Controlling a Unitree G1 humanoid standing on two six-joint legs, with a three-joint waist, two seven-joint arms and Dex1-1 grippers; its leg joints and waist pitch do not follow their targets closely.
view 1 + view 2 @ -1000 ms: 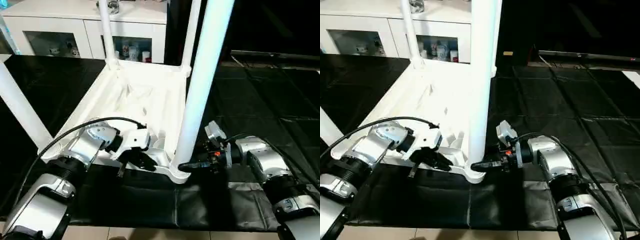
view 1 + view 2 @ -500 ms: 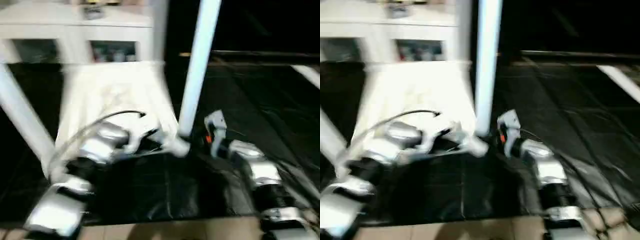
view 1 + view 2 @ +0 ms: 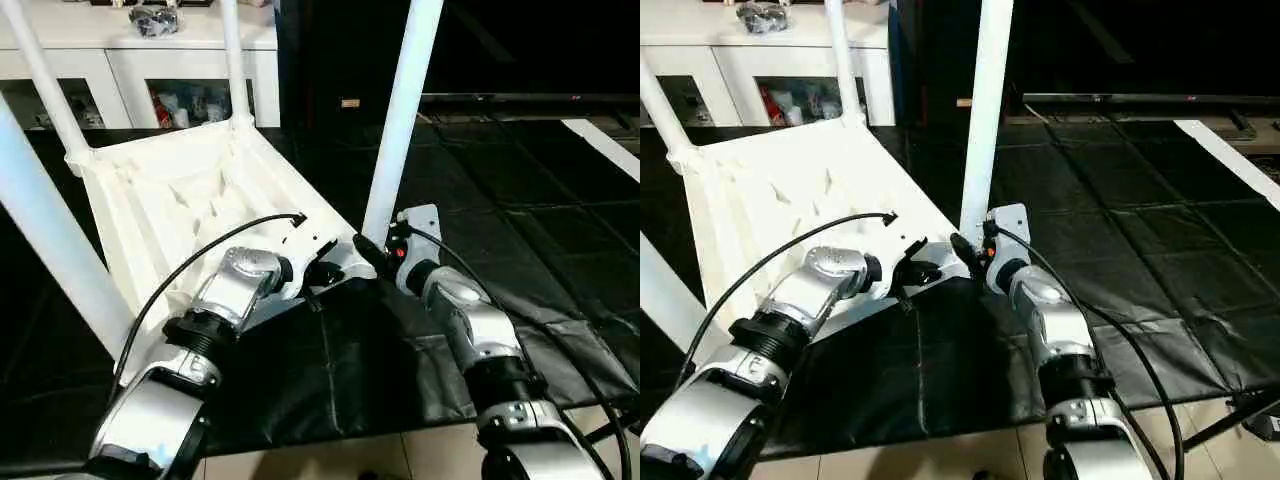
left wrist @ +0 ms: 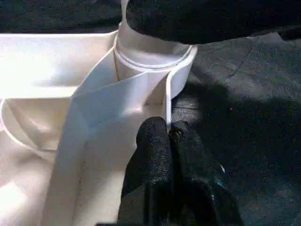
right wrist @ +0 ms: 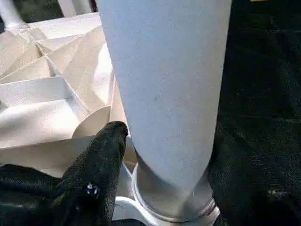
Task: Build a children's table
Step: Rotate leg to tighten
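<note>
The white children's table (image 3: 180, 190) lies upside down on a black mat, ribbed underside up, with several white tube legs standing in its corner sockets. The near right leg (image 3: 400, 120) rises from the near right socket (image 4: 155, 52). My left gripper (image 3: 325, 270) is at that corner, shut on the thin rim of the table top (image 4: 167, 113). My right gripper (image 3: 375, 255) sits against the base of the same leg (image 5: 164, 94), just above the socket. One of its black fingers is at the side of the leg.
A white cabinet (image 3: 140, 60) with glass doors stands behind the table. The black mat (image 3: 350, 370) ends at pale floor tiles near the bottom edge. A black cable (image 3: 200, 260) loops over my left forearm. A white strip (image 3: 600, 140) lies at the far right.
The whole picture has swung, so the camera moved. Both grippers stay at the table's near right corner, the left still on the rim, the right still at the leg's base.
</note>
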